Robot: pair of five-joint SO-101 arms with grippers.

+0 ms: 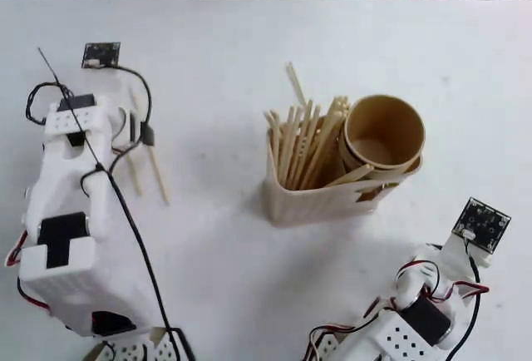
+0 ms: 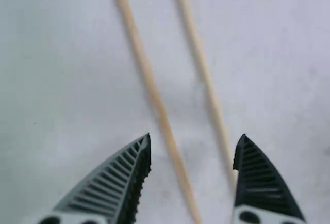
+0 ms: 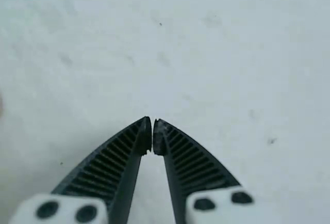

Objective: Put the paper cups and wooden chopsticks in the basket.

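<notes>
White table (image 1: 216, 278). Centre right of the high view we log the cream ribbed plastic basket (image 1: 324, 205), already holding nested tan paper cups (image 1: 382, 132) and a sheaf of wooden chopsticks (image 1: 301, 140). Two loose pale wooden chopsticks (image 2: 149, 87) lie at left. The left gripper (image 2: 194, 137) gapes low over them, one stick between its fingers; we judge it is set for pickup. The right gripper (image 3: 152, 122), lower right, is closed on nothing.

The white ribbed basket (image 1: 320, 201) stood upright, holding nested tan paper cups (image 1: 384, 132) and a leaning bundle of wooden chopsticks (image 1: 301, 143). Two loose chopsticks (image 1: 158, 176) lay side by side, well apart from it.
</notes>
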